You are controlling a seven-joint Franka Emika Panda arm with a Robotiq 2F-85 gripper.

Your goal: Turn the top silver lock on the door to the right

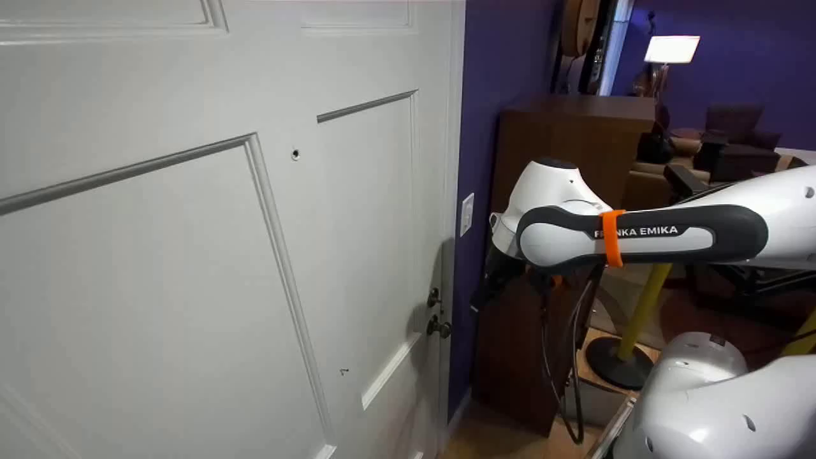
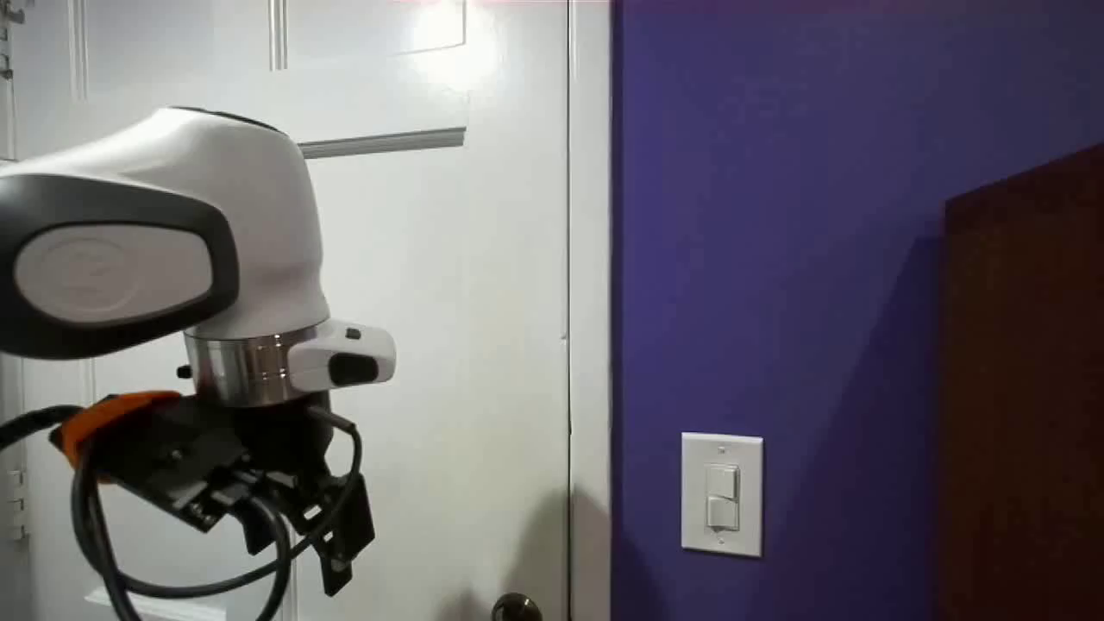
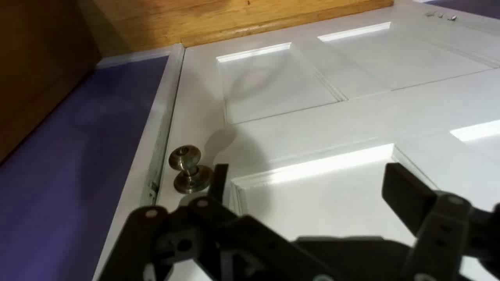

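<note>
Top silver lock is the target (pretty dark looking, tbh), and nothing's on it yet. Fingers are spread wide with nothing between them, and I'd guess that's deliberate, since you want room to straddle a small turn piece before squeezing. In the wrist view one of them seems to block the lock, so all you clearly get is the round knob. In an exterior view the lock sits just above that knob, close to the edge of the white door, which makes sense: a bolt has to reach the frame. Arm holds the fingers apart from the door, probably to leave clearance for coming in. My read: they need to shift toward the frame side, then go forward. Watch the loose cables though, they loop low and could snag on the knob. Further out you've got a light switch on the purple wall and a dark cabinet, neither in the way imo.
</note>
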